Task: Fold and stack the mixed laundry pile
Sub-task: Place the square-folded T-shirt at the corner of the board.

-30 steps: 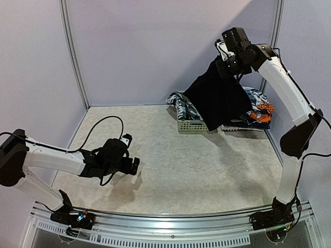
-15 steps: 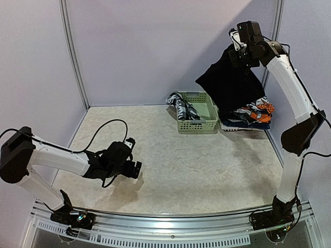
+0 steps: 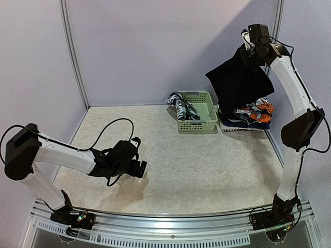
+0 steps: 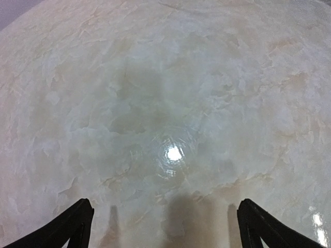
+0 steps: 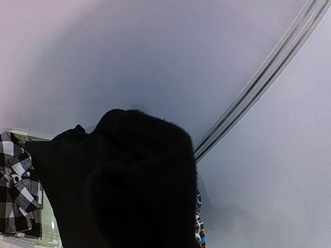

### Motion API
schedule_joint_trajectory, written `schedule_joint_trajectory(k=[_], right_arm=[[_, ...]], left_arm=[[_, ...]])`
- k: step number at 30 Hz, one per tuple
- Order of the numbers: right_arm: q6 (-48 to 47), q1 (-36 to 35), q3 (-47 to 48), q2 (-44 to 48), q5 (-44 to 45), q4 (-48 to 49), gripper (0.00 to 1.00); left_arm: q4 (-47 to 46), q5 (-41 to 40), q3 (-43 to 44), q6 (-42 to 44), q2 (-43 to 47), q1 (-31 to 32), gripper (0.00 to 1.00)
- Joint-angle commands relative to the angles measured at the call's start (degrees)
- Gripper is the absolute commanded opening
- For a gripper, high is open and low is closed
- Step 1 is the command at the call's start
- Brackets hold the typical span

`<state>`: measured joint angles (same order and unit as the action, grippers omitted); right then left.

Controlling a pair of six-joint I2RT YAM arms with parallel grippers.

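The left arm (image 3: 62,155) is extended low and forward, and the left gripper (image 3: 137,166) is held wide open, facing down. The right arm (image 3: 292,88) is raised high, with the right gripper (image 3: 249,50) closed on the black cloth (image 3: 238,85).

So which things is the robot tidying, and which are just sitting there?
For the job:
black cloth, hanging from the right gripper
checked shirt, draped over the pale green basket
orange-blue printed pieces, far right corner

Just sitting there:
pale green basket
table
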<state>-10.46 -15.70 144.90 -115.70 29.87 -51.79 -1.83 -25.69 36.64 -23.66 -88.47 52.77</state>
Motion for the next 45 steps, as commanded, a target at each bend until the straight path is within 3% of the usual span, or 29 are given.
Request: schedule_joint_trajectory(k=[1, 13, 28, 45], right_arm=[[0.1, 2.6, 0.3, -2.8, 0.4, 5.7, 0.0], [-2.4, 6.6, -3.7, -8.0, 2.8, 16.5, 0.0], [-7.7, 14.6, -7.8, -14.2, -2.9, 24.5, 0.0], [-15.3, 19.8, -8.6, -20.4, -1.4, 32.6, 0.0]], left_arm=[[1.4, -0.5, 1.6, -0.6, -1.4, 1.3, 1.0], [4.2, -1.9, 2.8, -1.7, -3.2, 2.7, 1.0], [5.2, -3.8, 3.5, -1.7, -5.1, 3.2, 0.99], [5.2, -5.7, 4.9, -1.0, -6.9, 3.2, 0.99]])
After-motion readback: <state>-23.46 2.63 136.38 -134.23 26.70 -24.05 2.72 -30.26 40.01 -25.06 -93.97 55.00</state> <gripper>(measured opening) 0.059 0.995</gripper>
